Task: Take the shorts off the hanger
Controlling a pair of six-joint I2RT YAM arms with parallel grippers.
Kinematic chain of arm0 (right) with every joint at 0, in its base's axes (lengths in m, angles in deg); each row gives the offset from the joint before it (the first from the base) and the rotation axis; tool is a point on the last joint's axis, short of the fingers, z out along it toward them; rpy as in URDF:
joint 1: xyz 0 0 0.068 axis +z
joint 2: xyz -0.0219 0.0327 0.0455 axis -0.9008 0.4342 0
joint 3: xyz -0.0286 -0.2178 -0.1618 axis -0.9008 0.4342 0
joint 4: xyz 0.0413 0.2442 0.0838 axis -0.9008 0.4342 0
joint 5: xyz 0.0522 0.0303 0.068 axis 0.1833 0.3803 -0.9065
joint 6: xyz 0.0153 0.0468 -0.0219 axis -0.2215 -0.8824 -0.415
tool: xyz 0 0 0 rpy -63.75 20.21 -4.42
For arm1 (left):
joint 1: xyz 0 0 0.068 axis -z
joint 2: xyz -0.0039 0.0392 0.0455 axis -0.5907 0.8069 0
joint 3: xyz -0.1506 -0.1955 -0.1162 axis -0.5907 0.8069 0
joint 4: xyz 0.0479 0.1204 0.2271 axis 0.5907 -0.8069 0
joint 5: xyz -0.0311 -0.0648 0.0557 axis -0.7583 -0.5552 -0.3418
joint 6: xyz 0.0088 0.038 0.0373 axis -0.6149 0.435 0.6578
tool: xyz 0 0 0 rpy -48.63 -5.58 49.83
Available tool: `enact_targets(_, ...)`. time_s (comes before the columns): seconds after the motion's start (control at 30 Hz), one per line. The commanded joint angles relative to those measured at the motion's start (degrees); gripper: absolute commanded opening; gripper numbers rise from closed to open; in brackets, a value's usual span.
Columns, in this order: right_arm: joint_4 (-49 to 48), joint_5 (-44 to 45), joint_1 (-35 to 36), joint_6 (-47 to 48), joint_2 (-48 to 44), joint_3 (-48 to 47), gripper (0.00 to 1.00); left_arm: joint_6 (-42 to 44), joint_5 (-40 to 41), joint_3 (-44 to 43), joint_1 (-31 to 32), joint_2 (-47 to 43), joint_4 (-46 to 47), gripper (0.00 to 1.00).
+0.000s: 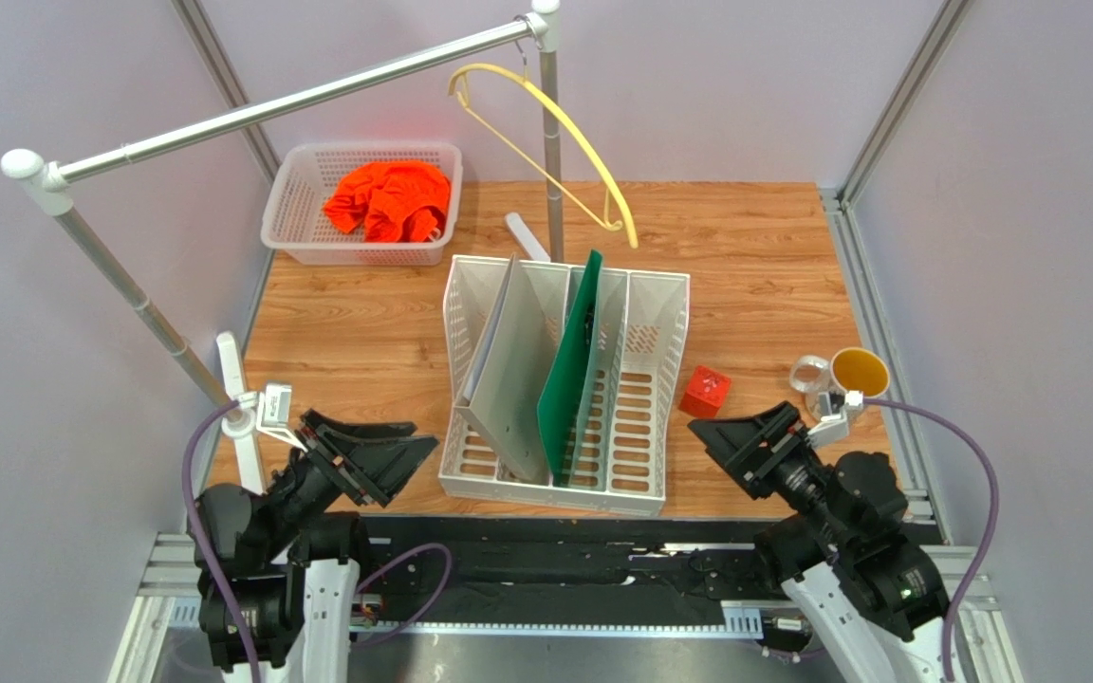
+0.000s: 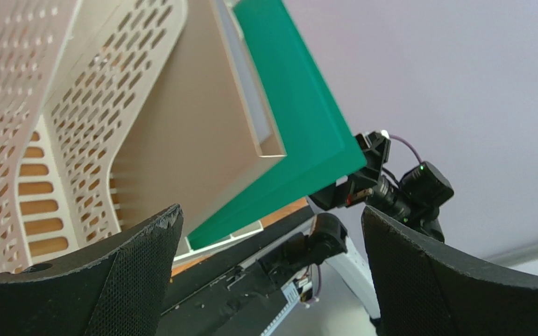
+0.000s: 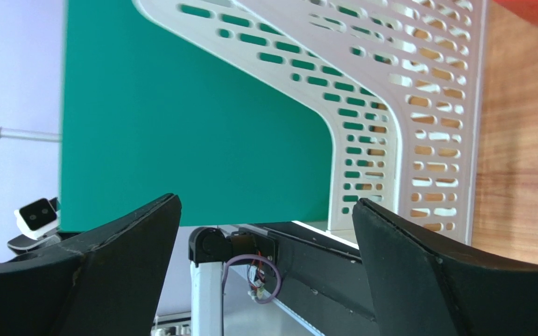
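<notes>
The bright orange shorts (image 1: 390,198) lie crumpled in a white mesh basket (image 1: 293,185) at the back left of the table. The pale-yellow hanger (image 1: 555,128) hangs bare from the silver rail by its small metal hook, near the rail's right post. My left gripper (image 1: 398,456) is open and empty, raised at the near left beside the file rack; in the left wrist view (image 2: 272,231) its jaws stand wide apart. My right gripper (image 1: 723,434) is open and empty at the near right, and the right wrist view (image 3: 265,217) shows its jaws apart. Both are far from the hanger.
A white file rack (image 1: 638,356) with a grey folder and a green folder (image 1: 572,373) stands mid-table between the grippers. A small red cube (image 1: 706,392) lies right of it. A yellow cup (image 1: 859,373) and a clear ring sit at the right edge. The rail (image 1: 282,103) runs slantwise over the back left.
</notes>
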Motion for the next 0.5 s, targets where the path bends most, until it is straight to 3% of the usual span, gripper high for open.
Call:
enact_targets(0.0,-0.12,-0.74,-0.19,-5.78,-2.97,4.24,1.00,0.38,4.47,3.44,-0.26,-7.92,-1.37,1.00)
enact_targets(0.07,-1.95,-0.31,-0.28,-4.98,-4.63,6.16,1.00,-5.06,9.64,8.80,-0.26,-8.27,0.75,1.00)
enact_targets(0.2,-1.53,1.98,-0.28,-2.80,-4.90,7.23,1.00,-17.01,16.77,19.78,-0.26,-8.18,18.37,1.00)
enact_targets(0.4,-2.49,2.25,-0.19,1.25,-4.90,12.58,1.00,-28.71,17.41,38.32,-0.26,-8.18,33.31,1.00)
enact_targets(0.47,-4.25,2.07,-0.28,1.96,-4.82,13.73,1.00,-30.90,17.49,40.62,-0.17,-8.18,36.86,1.00)
